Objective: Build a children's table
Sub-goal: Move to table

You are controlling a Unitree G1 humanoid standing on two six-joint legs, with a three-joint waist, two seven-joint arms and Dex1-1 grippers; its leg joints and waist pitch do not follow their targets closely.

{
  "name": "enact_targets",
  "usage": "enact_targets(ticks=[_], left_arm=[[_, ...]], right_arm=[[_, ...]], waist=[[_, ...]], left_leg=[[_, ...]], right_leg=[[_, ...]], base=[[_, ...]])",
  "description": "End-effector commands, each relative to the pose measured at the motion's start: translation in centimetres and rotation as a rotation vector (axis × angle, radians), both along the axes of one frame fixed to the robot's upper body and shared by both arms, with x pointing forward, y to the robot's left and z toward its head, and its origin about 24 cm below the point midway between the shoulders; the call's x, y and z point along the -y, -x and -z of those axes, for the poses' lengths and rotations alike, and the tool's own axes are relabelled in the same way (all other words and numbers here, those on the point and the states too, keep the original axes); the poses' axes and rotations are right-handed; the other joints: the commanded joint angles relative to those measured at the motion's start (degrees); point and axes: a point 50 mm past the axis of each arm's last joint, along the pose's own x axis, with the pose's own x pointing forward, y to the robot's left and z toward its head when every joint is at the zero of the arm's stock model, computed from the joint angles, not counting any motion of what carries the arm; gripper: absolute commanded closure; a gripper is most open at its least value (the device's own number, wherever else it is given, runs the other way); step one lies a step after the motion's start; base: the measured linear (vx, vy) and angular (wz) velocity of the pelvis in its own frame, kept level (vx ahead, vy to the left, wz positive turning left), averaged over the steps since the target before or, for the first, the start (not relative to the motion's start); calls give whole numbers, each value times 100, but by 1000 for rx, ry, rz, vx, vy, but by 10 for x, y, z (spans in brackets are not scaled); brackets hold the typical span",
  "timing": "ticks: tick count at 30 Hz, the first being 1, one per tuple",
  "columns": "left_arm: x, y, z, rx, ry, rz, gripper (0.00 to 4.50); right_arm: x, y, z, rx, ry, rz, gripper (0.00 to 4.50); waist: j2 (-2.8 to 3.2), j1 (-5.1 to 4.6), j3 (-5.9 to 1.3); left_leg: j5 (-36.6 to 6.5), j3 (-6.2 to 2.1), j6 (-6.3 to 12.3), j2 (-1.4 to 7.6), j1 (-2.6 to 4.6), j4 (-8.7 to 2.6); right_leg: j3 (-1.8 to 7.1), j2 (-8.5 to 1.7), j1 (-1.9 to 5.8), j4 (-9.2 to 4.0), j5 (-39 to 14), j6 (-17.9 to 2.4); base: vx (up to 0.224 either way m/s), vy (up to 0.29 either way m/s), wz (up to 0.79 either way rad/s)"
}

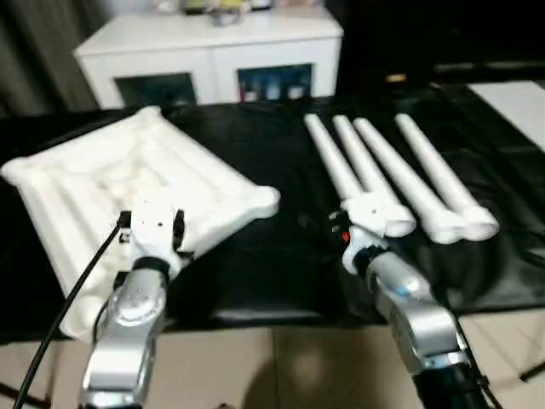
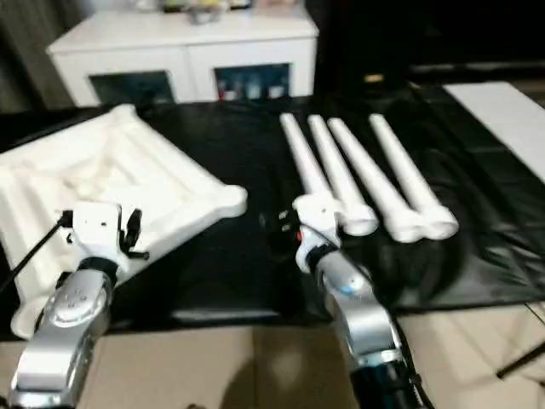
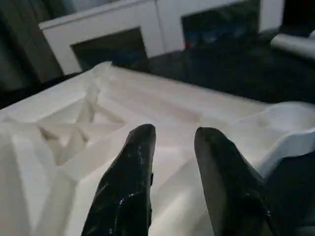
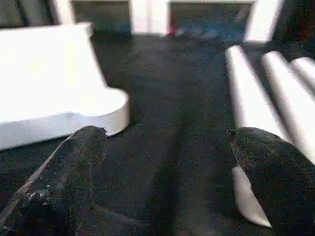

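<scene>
Four tapered white legs point(image 1: 400, 175) lie side by side on the black-covered table point(image 1: 281, 256), well apart from the white tabletop point(image 1: 128, 183), which rests upside down to the robot's left with its X-ribbed underside up and one round corner socket point(image 4: 106, 105) jutting toward the middle. The left gripper point(image 3: 172, 147) hovers over the tabletop's near edge, its fingers point(image 3: 133, 162) part-way apart and holding nothing. The right gripper point(image 4: 167, 157) reaches toward the thick end of the nearest leg point(image 2: 319, 183), its fingers point(image 4: 74, 157) spread wide and empty, one of them just beside the leg's end. No leg is yet fitted, so assembly appears to be at its first step: picking up a leg. The next move likely calls for the right fingers to straddle and close round that leg near its thick end, then carry it across to a corner socket while the left arm steadies the tabletop. A white cabinet point(image 1: 213, 51) stands beyond the table.
</scene>
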Motion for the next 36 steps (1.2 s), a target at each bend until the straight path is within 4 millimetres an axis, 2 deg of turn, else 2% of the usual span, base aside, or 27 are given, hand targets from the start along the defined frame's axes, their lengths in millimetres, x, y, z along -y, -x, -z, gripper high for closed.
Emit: enact_targets(ticks=[1,2,4,5,7,8,9,10,11,12,13,14,15,16,17,18,19,20,21,22,23,25,26,28,30,33,36], left_arm=[[-12,7,0,3,-10,-50,292],[-14,9,-1,14,-13,-56,292],[-17,9,-1,8,-11,-78,292],[-19,9,0,2,-11,-99,292],[-19,9,-1,0,-4,-106,292],[-19,9,-1,0,-4,-106,292],[-18,9,-3,9,4,-113,292],[-18,8,-4,11,3,-112,292],[-15,6,-12,27,-6,-101,292],[-15,6,-12,27,-6,-101,292],[-13,6,-15,42,-7,-89,292],[-14,6,-16,41,-9,-89,292],[-15,8,-15,30,-18,-92,292],[-15,9,-15,27,-19,-92,292],[-17,10,-13,19,-16,-103,292],[-17,10,-13,19,-16,-103,292],[-18,12,-11,15,28,-94,274],[-18,12,-11,15,28,-94,263],[-15,14,-11,21,71,-60,253],[-14,16,-12,28,100,-50,244],[-13,17,-13,33,118,-43,244],[-13,18,-13,33,131,-37,222],[-13,18,-14,37,140,-44,210],[-13,19,-15,37,144,-45,199],[-13,19,-18,43,150,-44,173],[-14,16,-19,43,152,-36,167],[-13,14,-20,34,122,-19,131]], right_arm=[[-1,0,-9,23,-43,23,0],[-2,1,-9,18,-55,28,0],[-3,2,-9,14,-52,28,0],[-6,2,-9,9,-49,17,0],[-8,3,-9,9,-56,8,0],[-8,3,-9,9,-56,8,0],[-9,3,-9,8,-62,3,0],[-9,3,-9,7,-62,2,0],[-11,2,-6,-1,-61,-10,0],[-11,2,-6,-1,-61,-10,0],[-11,1,-5,-7,-58,-10,0],[-11,1,-5,-8,-59,-9,0],[-10,-1,-6,-8,-62,-5,0],[-10,-1,-6,-8,-62,-4,0],[-10,-2,-7,-7,-66,0,0],[-10,-2,-7,-7,-66,0,0],[-9,-2,-8,-6,-71,3,0],[-9,-2,-8,-6,-71,3,0],[-8,-2,-9,-7,-82,-2,0],[-8,-2,-10,-7,-101,-14,0],[-8,-1,-11,-7,-117,-25,0],[-9,-2,-11,-7,-121,-27,0],[-11,-3,-12,-3,-131,-39,0],[-13,-4,-16,6,-133,-52,0],[-16,-4,-20,16,-148,-67,0],[-15,-5,-21,19,-147,-70,0],[-10,-6,-20,15,-146,-47,0]], waist=[[-184,219,-253],[-110,187,-252],[-77,172,-263],[-41,179,-283],[-96,184,-301],[-57,163,-297],[27,119,-303],[72,63,-322],[128,45,-321],[140,50,-309],[34,31,-312],[59,21,-305],[-42,16,-306],[-226,28,-296],[-407,126,-296],[-485,406,-321],[-540,410,-206],[-521,448,-244],[-453,490,-270],[-424,422,-189],[-386,431,-235],[-341,441,-252],[-343,443,-232],[-379,439,-149],[-355,415,-127],[-234,364,-148],[-258,363,-178]], left_leg=[[-186,-30,93,90,-197,-158],[-523,-30,-10,201,-46,-318],[-944,-27,-163,276,27,-418],[-1070,-31,-213,326,81,-442],[-1291,-48,-193,472,136,-551],[-1349,-100,-250,538,156,-592],[-1572,-236,-335,753,248,-685],[-1709,-464,-273,1131,355,-871],[-1715,-606,-77,1434,430,-1038],[-1748,-592,-16,1493,438,-1100],[-1765,-559,223,1483,456,-1146],[-1723,-525,318,1411,421,-1149],[-1757,-358,647,1199,365,-1045],[-1771,27,837,574,119,-615],[-1492,315,790,-18,-68,41],[-838,206,496,-82,-164,506],[-303,101,118,-12,-254,299],[-294,63,76,13,-233,137],[-469,-11,127,152,-45,-123],[-749,-80,173,225,-12,-321],[-1230,-107,115,425,177,-441],[-1409,-128,57,601,275,-524],[-1535,-109,71,615,277,-559],[-1870,1,-70,509,336,-575],[-2056,-7,-159,545,384,-619],[-2575,-113,-362,652,396,-734],[-2291,-84,-401,615,351,-740]], right_leg=[[541,-835,334,-932,-2461,935],[419,-635,215,-932,-2245,828],[345,-486,187,-880,-2024,499],[345,-473,167,-873,-1911,366],[297,-470,200,-829,-1189,-84],[265,-425,198,-799,-1009,-162],[201,-316,165,-757,-589,-188],[92,-275,140,-516,-224,-281],[24,-236,-8,-164,-227,-241],[14,-213,-95,-12,-272,-256],[19,-206,-156,158,-287,-316],[33,-213,-167,156,-211,-402],[106,-306,-113,15,143,-721],[270,-489,19,-525,529,-1513],[369,-603,184,-839,370,-1681],[626,-992,379,-978,-532,-1231],[589,-949,365,-930,-1343,-41],[591,-874,423,-882,-1500,425],[565,-837,377,-914,-1666,854],[376,-630,306,-915,-1749,878],[269,-602,245,-994,-1981,775],[243,-632,244,-959,-1525,349],[231,-652,248,-989,-1538,261],[188,-723,248,-1141,-2436,189],[159,-724,248,-1202,-2723,210],[162,-728,303,-1128,-2288,71],[227,-771,328,-1033,-1540,-162]], base=[[-28,-109,-12],[-29,-70,-2],[-15,-35,-1],[0,0,0],[0,0,0],[-2,56,5],[-2,56,5],[0,0,0],[3,-28,19],[3,-28,19],[5,-97,18],[-4,-160,10],[-4,-160,10],[-16,-191,2],[-31,-189,-1],[-31,-189,-1],[-48,-157,-10],[-26,-66,-10],[-58,-105,-8],[-69,-81,-1],[-77,-93,3],[-22,-27,0],[0,0,0],[0,0,0],[0,0,0],[-8,62,-4],[5,59,-3]])
